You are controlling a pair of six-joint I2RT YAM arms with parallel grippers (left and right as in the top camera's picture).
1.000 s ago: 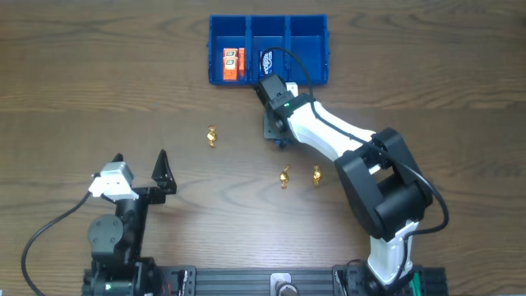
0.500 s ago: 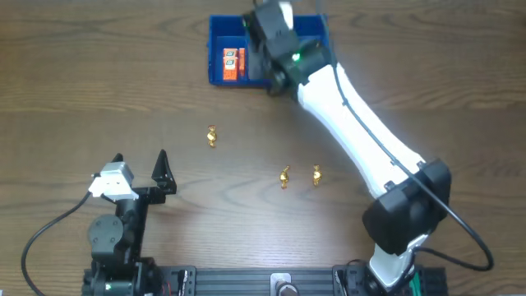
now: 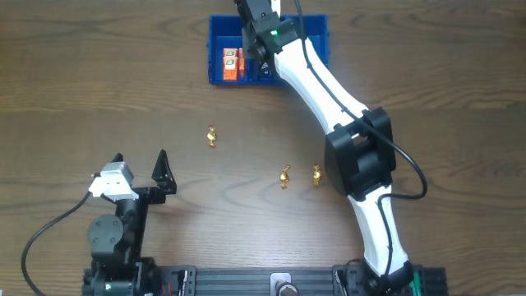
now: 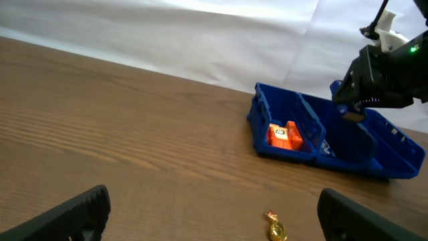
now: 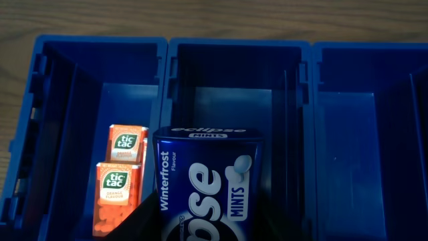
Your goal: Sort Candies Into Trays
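A blue three-compartment tray [image 3: 215,49] [image 4: 257,120] [image 5: 167,73] stands at the far middle of the table. Three orange candy boxes [image 3: 233,64] [image 4: 284,136] [image 5: 120,174] lie in its left compartment. My right gripper [image 3: 263,64] [image 4: 352,106] hangs over the tray, shut on a dark blue mint tin [image 5: 207,181], which is over the middle compartment. Three gold wrapped candies [image 3: 212,136] [image 3: 284,177] [image 3: 316,174] lie on the wood; one gold candy [image 4: 276,229] lies just ahead of my left gripper [image 3: 140,164] [image 4: 217,231], which stands open near the left arm's base.
The tray's right compartment [image 5: 361,134] holds nothing visible. The wooden table [image 3: 99,82] is bare around the scattered candies. A white backdrop [image 4: 167,33] rises behind the table's far edge.
My right gripper rose from the table just in front of the tray and swung over the tray with the mint tin. The left arm has not moved.
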